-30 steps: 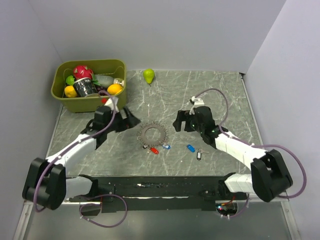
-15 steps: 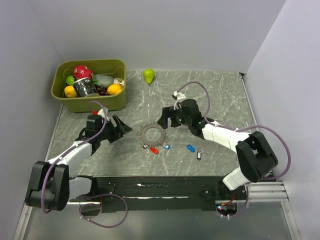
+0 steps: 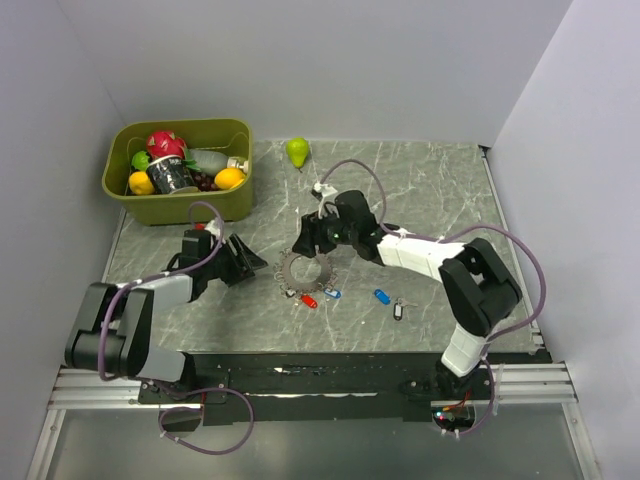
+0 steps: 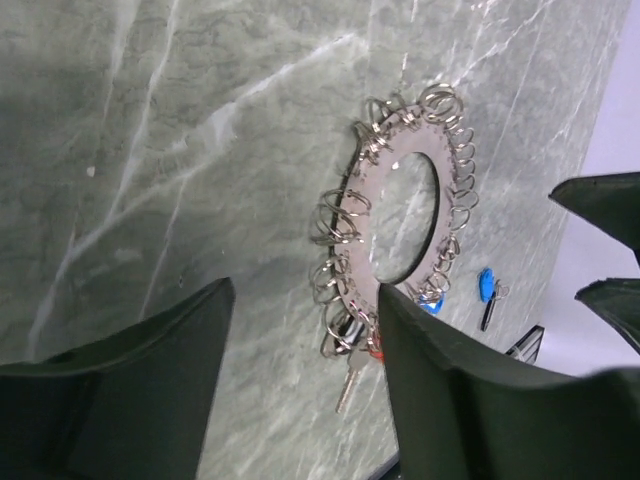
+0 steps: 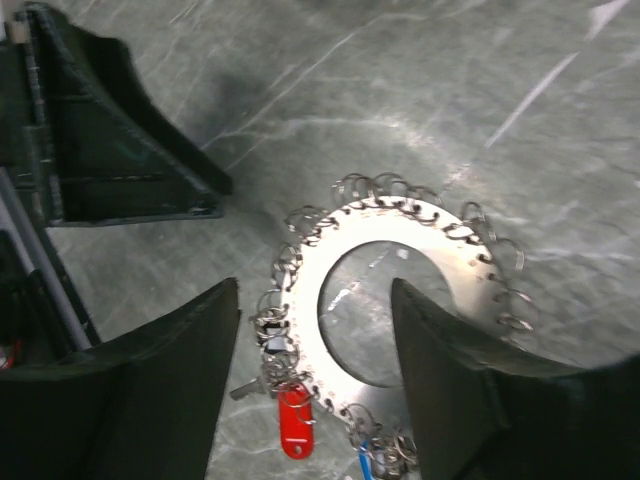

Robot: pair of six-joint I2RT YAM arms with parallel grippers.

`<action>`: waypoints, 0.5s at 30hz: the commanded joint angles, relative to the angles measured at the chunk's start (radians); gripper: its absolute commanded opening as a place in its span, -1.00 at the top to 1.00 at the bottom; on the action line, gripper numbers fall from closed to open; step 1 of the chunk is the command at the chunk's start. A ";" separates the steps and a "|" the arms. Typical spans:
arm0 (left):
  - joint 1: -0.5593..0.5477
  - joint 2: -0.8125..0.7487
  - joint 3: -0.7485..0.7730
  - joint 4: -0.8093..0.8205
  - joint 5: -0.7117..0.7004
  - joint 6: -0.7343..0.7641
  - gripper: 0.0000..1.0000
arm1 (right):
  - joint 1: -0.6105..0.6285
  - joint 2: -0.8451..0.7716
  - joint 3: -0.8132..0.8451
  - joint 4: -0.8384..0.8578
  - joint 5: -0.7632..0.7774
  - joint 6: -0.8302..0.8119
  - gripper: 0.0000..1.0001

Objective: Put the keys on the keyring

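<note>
The keyring (image 3: 305, 268) lies flat on the marble table, a flat grey metal disc with small wire loops round its rim. A red-tagged key (image 3: 309, 300) and a blue-tagged key (image 3: 332, 294) hang at its near edge. A loose blue-tagged key (image 3: 381, 296) and a dark-tagged key (image 3: 398, 312) lie to its right. My left gripper (image 3: 245, 262) is open just left of the ring, which shows in the left wrist view (image 4: 372, 240) beyond the gripper (image 4: 305, 290). My right gripper (image 3: 305, 240) is open over the ring's far edge (image 5: 440, 250), above the red tag (image 5: 294, 420).
An olive bin (image 3: 170, 208) holding fruit and a can stands at the back left. A green pear (image 3: 297, 150) lies at the back centre. The two grippers face each other across the ring, close together.
My right gripper has moved left, from beside the ring to over its far edge. My left gripper has drawn back and lowered slightly at the ring's left side.
</note>
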 commanded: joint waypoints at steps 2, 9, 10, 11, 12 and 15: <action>-0.018 0.084 0.064 0.078 0.026 0.015 -0.25 | 0.012 0.067 0.087 0.014 -0.095 0.010 -0.19; -0.090 0.158 0.138 0.012 -0.070 0.072 -0.10 | 0.031 0.147 0.153 -0.015 -0.146 0.010 -0.02; -0.104 0.162 0.141 0.009 -0.081 0.077 -0.09 | 0.034 0.159 0.157 -0.020 -0.149 0.010 -0.01; -0.111 0.166 0.143 0.003 -0.092 0.078 -0.08 | 0.034 0.165 0.161 -0.024 -0.154 0.012 0.03; -0.118 0.167 0.143 0.001 -0.101 0.083 -0.06 | 0.034 0.171 0.165 -0.027 -0.158 0.014 0.04; -0.145 0.170 0.141 0.006 -0.127 0.094 -0.01 | 0.034 0.187 0.159 -0.012 -0.175 0.029 0.08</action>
